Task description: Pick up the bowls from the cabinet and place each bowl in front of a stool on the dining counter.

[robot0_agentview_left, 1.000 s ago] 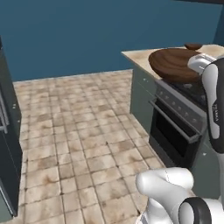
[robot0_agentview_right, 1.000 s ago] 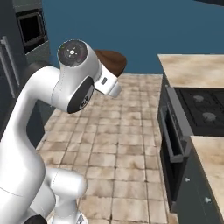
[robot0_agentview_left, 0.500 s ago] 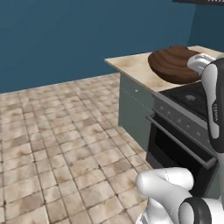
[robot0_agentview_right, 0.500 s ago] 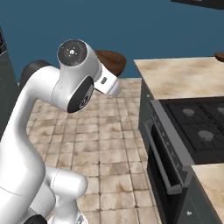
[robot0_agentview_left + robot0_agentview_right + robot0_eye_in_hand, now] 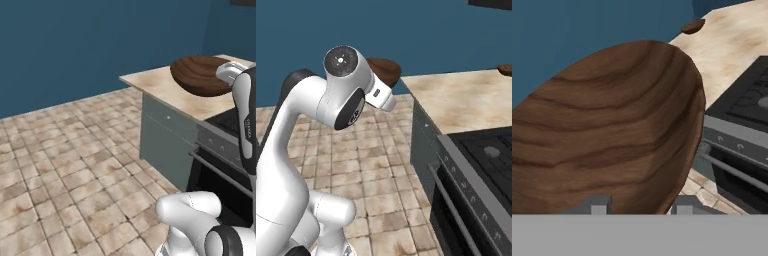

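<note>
Between the two fingertips of the gripper [image 5: 638, 204], one wooden bowl [image 5: 607, 130] is gripped by its rim, held up beside the dining counter [image 5: 165, 87]. A second bowl [image 5: 692, 26] sits far back on that marble top, beyond the black cooktop [image 5: 491, 150].

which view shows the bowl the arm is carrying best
The hand view: the wooden bowl is large and close there, its grain plain. The left base view shows it whole above the counter. In the right base view the arm hides most of it.

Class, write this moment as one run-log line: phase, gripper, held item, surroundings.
phase: carrying | gripper: shut on wooden bowl | bowl: off the counter | ahead: dining counter with cooktop; second bowl on it
</note>
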Tool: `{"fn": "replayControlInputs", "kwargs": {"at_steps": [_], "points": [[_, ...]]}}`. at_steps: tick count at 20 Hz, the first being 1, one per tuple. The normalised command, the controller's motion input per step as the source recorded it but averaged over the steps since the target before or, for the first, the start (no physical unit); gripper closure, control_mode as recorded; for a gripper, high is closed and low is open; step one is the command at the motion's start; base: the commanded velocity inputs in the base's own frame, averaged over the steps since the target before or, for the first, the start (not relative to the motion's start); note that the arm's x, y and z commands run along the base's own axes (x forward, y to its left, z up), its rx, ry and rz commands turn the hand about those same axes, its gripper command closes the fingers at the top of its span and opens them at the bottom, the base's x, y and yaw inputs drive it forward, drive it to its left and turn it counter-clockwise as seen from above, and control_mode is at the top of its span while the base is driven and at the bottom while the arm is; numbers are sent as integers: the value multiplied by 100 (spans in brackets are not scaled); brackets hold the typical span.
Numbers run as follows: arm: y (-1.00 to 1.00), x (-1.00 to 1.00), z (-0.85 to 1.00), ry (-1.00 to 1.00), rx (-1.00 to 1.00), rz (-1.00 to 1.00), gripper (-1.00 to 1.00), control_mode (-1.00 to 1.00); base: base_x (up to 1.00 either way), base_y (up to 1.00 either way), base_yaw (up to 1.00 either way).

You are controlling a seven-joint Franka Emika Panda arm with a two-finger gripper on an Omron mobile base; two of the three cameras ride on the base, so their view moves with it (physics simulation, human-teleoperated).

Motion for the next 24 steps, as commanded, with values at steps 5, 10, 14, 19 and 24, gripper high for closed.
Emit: {"fn": "replayControlInputs", "kwargs": {"at_steps": [5,10,14,19,24], "points": [[0,0,0,0,0,0,100,100,100,99,-21],[0,0,0,0,0,0,100,100,100,83,-20],[0,0,0,0,0,0,100,100,100,65,-21],[0,0,0,0,0,0,100,100,100,32,-33],[0,0,0,0,0,0,100,100,100,38,-41]]}}
